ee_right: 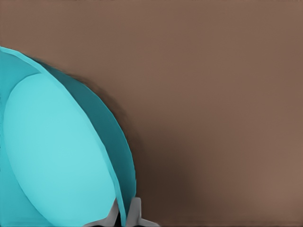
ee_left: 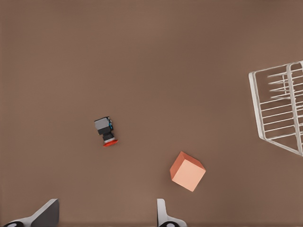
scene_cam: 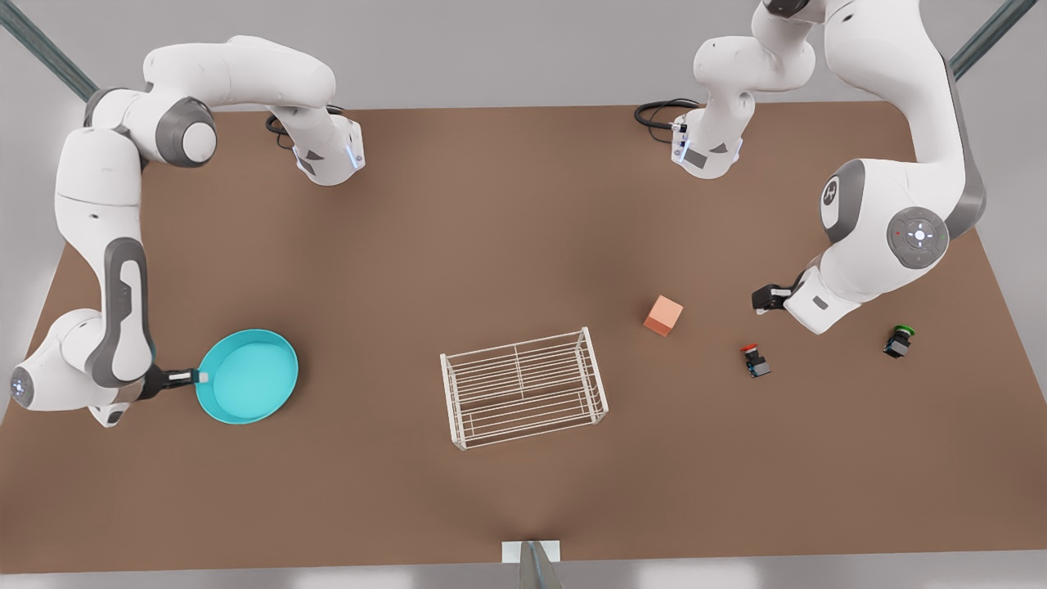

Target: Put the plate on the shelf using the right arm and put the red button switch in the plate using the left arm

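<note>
Right gripper point(scene_cam: 199, 377) at the front view's left, low over the bench point(scene_cam: 523, 213), fingers pinched on the rim of the plate point(scene_cam: 248, 376); the right wrist view shows one fingertip point(ee_right: 135, 210) outside the rim and the other inside, the turquoise wall point(ee_right: 102, 127) caught between them. Plate appears tilted, its rim edge nearest the gripper; whether the far side touches the bench cannot be told. Left gripper point(scene_cam: 761, 299) at the front view's right, hovering above the bench, fingers spread apart and holding nothing; in the left wrist view the two fingertips point(ee_left: 162, 210) stand wide, with bare bench between them. Red button switch point(scene_cam: 754, 360) lies on its side on the bench, near the left gripper and apart from it, toward the front view's lower edge; red cap points toward the front view's upper left, and in the left wrist view point(ee_left: 106, 131) it sits clear of the fingers. Orange cube point(scene_cam: 663, 316) rests on the bench between the switch and the shelf, touching neither. Shelf point(scene_cam: 523, 388) stands upright near the bench's middle, top grid bare, well apart from the plate. Green-capped switch point(scene_cam: 898, 341) lies on the bench at the front view's far right, beyond the left arm's wrist.
</note>
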`<move>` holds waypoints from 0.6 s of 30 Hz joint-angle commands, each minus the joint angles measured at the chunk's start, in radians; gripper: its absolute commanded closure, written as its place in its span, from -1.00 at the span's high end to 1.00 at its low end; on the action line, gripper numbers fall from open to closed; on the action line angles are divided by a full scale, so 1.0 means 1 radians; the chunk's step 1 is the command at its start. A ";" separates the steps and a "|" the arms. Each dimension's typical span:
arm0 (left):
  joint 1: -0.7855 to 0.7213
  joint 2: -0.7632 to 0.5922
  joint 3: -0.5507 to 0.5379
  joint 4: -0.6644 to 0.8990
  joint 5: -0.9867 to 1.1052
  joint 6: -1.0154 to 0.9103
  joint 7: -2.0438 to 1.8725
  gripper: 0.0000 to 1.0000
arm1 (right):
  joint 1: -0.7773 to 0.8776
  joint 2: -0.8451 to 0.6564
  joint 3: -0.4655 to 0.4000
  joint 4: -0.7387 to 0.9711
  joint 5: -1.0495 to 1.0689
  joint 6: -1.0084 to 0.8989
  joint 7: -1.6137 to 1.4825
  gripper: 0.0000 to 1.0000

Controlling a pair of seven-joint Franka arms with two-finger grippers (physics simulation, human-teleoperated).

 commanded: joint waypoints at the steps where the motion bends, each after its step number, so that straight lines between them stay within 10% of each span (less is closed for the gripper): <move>1: 0.000 -0.001 0.000 0.000 0.001 0.000 -0.014 1.00 | 0.001 -0.005 0.001 0.001 0.000 -0.031 -0.042 -0.56; 18: 0.002 0.001 0.000 -0.053 0.012 -0.039 -0.500 1.00 | 0.136 -0.183 0.087 0.002 0.145 -0.207 0.108 -0.57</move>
